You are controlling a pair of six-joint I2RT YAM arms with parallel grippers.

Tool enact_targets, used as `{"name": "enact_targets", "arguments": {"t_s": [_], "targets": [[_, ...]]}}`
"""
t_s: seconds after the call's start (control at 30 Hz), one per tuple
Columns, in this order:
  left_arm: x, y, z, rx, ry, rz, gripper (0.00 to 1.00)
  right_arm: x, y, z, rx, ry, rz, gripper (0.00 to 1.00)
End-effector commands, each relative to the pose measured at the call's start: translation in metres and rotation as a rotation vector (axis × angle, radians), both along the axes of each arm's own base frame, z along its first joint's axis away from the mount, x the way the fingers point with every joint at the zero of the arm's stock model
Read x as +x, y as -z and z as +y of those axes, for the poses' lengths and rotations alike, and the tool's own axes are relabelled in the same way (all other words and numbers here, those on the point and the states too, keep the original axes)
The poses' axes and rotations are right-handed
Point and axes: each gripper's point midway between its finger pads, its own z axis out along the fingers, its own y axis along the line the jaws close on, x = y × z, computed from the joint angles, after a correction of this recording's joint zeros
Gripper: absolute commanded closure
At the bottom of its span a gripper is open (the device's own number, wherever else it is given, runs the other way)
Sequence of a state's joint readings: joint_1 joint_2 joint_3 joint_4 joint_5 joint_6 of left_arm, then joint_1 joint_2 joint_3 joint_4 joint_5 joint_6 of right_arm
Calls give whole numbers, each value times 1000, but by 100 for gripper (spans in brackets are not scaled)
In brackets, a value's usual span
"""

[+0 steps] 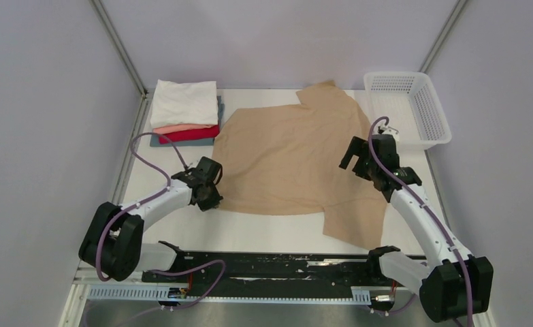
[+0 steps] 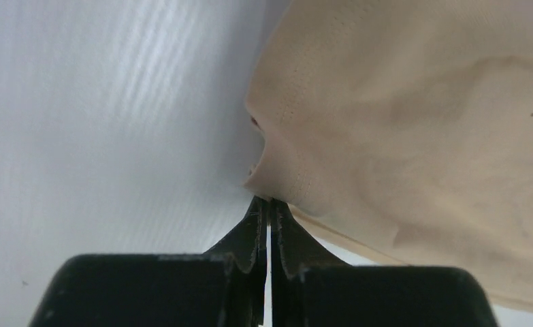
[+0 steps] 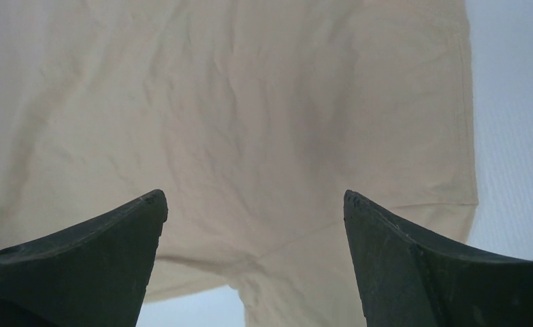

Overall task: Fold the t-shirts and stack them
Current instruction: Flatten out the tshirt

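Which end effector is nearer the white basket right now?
Right. The right end effector hovers open over the tan t-shirt, just left of the basket; the left end effector pinches the shirt's opposite edge.

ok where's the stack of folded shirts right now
In the top view the stack of folded shirts sits at the far left corner of the table, just left of the spread tan t-shirt, opposite the white mesh basket at far right.

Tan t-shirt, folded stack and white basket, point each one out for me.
tan t-shirt point(image 1: 287, 160), top view, middle of its body.
folded stack point(image 1: 184, 102), top view, the white shirt on top.
white basket point(image 1: 433, 109), top view, its right mesh wall.
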State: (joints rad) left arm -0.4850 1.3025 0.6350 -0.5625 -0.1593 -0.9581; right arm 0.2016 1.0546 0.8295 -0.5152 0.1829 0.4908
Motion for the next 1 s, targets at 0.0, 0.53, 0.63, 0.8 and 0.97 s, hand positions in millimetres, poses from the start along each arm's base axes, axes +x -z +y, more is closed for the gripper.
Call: {"name": "enact_targets", "arguments": {"t_s": [0.0, 0.53, 0.63, 0.8, 0.97], "targets": [[54, -17, 38, 96, -126, -153, 100, -48, 33, 23, 3, -155, 242, 0], [74, -38, 93, 210, -277, -233, 100, -242, 118, 73, -106, -398, 849, 22], [75, -38, 87, 177, -259, -240, 100, -253, 129, 63, -99, -349, 870, 27], [75, -36, 83, 156, -249, -238, 100, -231, 141, 65, -121, -276, 786, 36], [74, -36, 81, 146, -239, -239, 100, -219, 155, 70, -120, -236, 772, 43]]}}
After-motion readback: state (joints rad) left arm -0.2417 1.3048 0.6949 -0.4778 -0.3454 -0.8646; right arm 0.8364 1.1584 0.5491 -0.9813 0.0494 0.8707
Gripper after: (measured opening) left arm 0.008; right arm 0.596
